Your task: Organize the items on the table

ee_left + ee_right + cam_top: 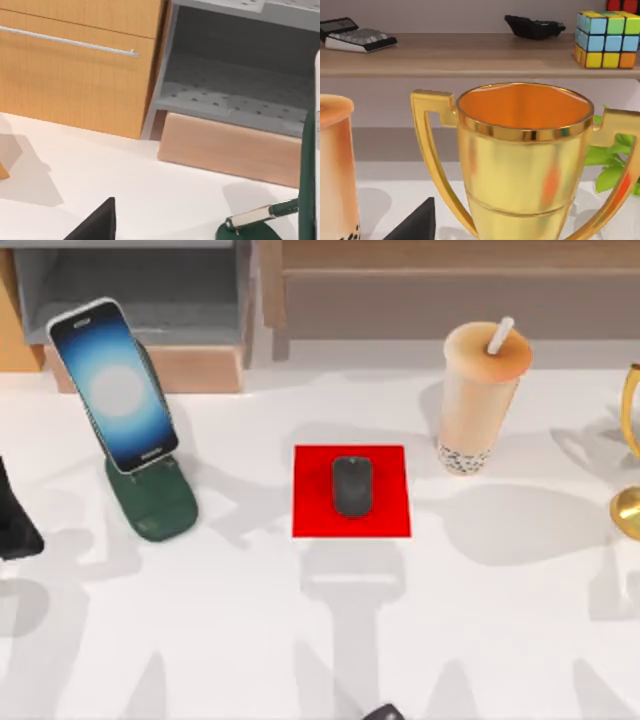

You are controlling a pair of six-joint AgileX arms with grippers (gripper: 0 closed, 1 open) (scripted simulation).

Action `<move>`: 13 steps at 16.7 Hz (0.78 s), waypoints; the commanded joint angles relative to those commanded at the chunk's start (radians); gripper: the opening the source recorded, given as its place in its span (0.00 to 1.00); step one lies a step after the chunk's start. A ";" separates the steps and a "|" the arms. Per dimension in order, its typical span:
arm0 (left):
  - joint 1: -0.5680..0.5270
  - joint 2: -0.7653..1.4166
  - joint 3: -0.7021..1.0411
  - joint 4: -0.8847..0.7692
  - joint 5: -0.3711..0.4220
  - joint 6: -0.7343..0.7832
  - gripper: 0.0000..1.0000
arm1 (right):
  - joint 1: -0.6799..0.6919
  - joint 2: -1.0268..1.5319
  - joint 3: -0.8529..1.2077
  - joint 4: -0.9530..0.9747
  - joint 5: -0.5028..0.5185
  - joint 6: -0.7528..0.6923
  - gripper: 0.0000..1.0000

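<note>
One mouse (351, 486) on red mat (351, 492), well apart from left pincer (12, 520), grip state unclear.

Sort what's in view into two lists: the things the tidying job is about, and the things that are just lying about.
Job:
computer mouse, on the red mat
smartphone, propped on the green stand
bubble-tea cup
table

Lying about:
gold trophy
Rubik's cube
calculator
green plant
wooden drawer unit
</note>
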 joint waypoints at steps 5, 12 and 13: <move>0.145 -0.296 -0.201 0.068 0.206 0.167 1.00 | 0.000 0.000 0.000 0.000 0.000 0.000 1.00; 0.177 -0.348 -0.245 0.085 0.252 0.203 1.00 | 0.000 0.000 0.000 0.000 0.000 0.000 1.00; 0.177 -0.348 -0.245 0.085 0.252 0.203 1.00 | 0.000 0.000 0.000 0.000 0.000 0.000 1.00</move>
